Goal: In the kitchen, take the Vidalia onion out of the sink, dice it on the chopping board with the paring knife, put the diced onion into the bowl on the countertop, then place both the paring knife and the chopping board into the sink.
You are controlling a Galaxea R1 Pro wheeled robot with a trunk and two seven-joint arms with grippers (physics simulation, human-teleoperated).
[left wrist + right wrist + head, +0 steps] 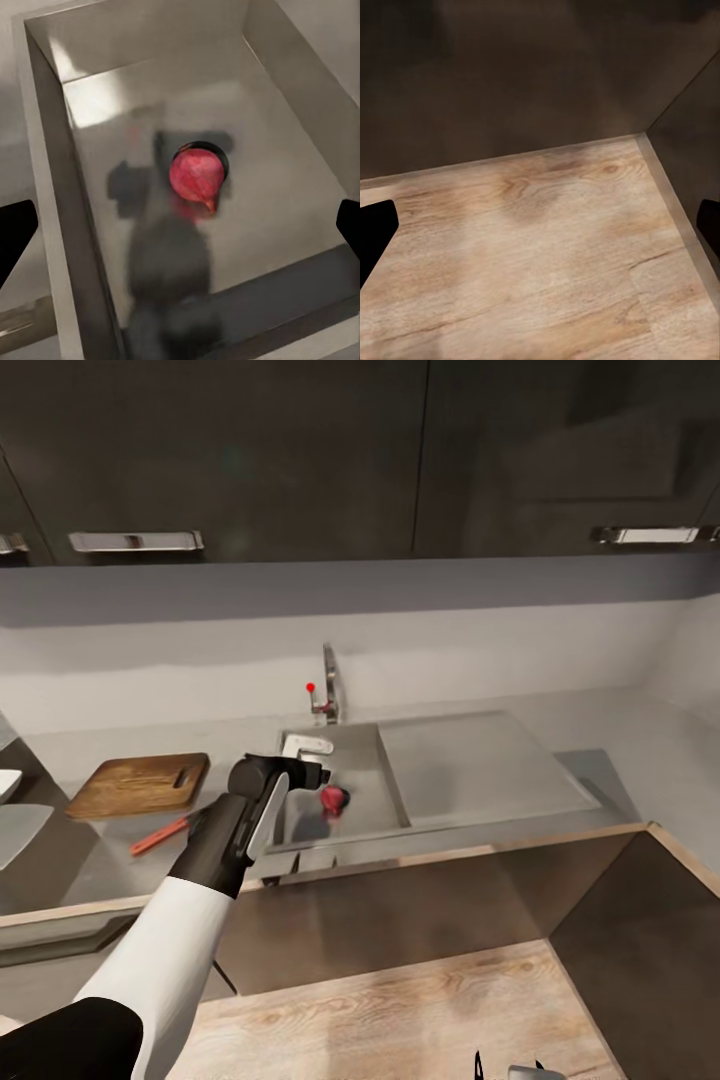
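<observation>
Left gripper [312, 770] over sink [52, 112], jaws apart, above red onion [196, 177] hiding drain; right gripper [540, 225] jaws apart, tips in view

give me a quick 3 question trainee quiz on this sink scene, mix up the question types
1. True or false: the onion lies on the chopping board.
2. The paring knife lies: A) in the sink B) on the countertop by the board C) in the left gripper
3. Fill in: the left gripper's fingers are spread ____ above the basin.

Key: 1 false, it sits in the sink at the drain; 2 B; 3 open.
</observation>
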